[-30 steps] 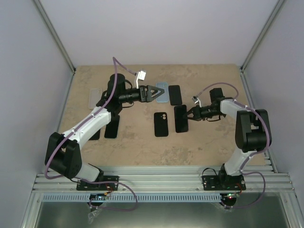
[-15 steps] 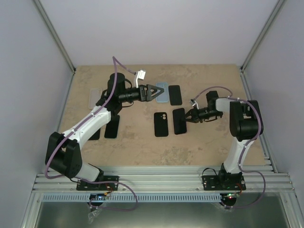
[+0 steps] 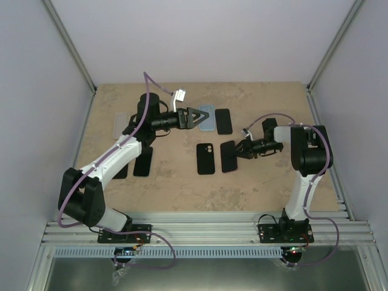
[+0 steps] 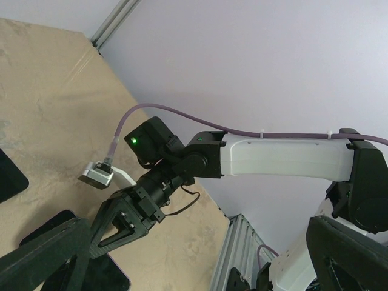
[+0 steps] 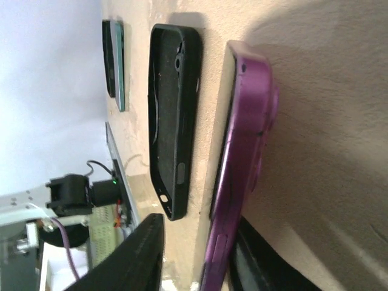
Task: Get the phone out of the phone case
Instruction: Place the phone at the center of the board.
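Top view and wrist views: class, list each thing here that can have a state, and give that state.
Purple phone: bare, no case on it.
Black case: empty, hollow side up.
Right fingers: open, either side of the purple phone.
Left fingers: wide open, empty.

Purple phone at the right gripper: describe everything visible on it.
The purple phone has a glossy purple back and frame, a raised camera bump near its far end and small side buttons. From above, only its dark front shows. It is tilted, its gripper-side edge raised off the beige table, beside the empty black case but apart from it. Its near end sits between the right gripper's fingers. Contact is unclear.
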